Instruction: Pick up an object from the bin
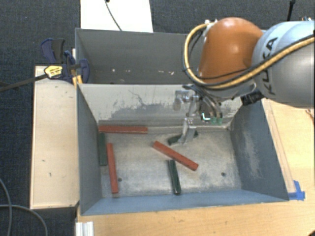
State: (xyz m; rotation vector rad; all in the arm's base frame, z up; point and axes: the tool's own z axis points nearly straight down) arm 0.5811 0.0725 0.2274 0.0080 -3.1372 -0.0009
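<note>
My gripper (pixel 186 134) hangs below the orange dome, low over the middle of the bin towards the back wall. Its tip is right beside a short dark green piece (pixel 173 140) lying on the floor; whether it touches that piece I cannot tell. Just in front of it a red stick (pixel 175 156) lies at a slant. A dark green stick (pixel 173 177) lies lengthwise near the front wall, its far end next to the red stick.
A long red stick (pixel 123 129) lies along the back wall at the left. By the left wall a dark green stick (pixel 102 149) and a red stick (pixel 112 167) lie side by side. The arm covers the bin's back right corner.
</note>
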